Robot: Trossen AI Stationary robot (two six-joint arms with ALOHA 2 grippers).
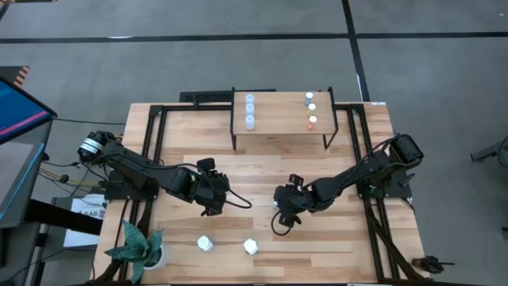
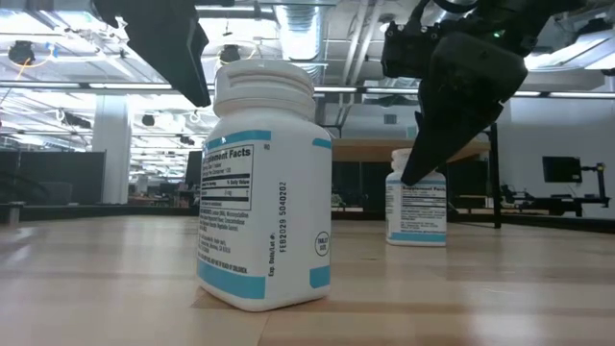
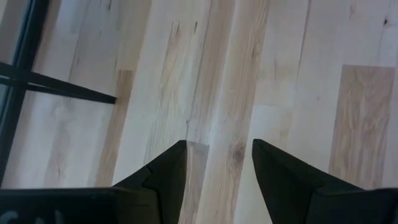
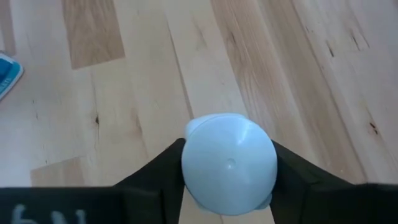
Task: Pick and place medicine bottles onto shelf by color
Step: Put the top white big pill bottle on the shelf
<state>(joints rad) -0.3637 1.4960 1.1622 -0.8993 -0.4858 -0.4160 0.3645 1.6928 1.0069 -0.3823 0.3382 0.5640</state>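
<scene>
**Right arm closing on a white bottle mid-desk; six small bottles already sorted on shelf**

The shelf (image 1: 282, 119) stands at the desk's (image 1: 349, 246) far edge, with three pale-blue-capped bottles (image 1: 249, 110) in a column at its left end and three mixed-cap bottles (image 1: 310, 110) in a column at its right end: colour groups kept apart, middle left bare, likely for the whites.

The right gripper (image 4: 229, 163) sits over a white bottle (image 4: 229, 163) mid-desk, fingers (image 4: 163, 177) straddling its cap from both sides, snug or nearly so; a firm grasp not confirmed. The left gripper (image 3: 219, 168) hovers over bare wood left of centre, fingers parted, holding nothing.

Two more white bottles (image 1: 205, 243) (image 1: 251, 247) wait near the desk's near edge.

View differences: only the right wrist view shows the cap between the fingers; in the high view the arm hides that bottle. The low view shows labels and both bottles (image 2: 264, 192) upright. Shelf contents appear only from above.
</scene>
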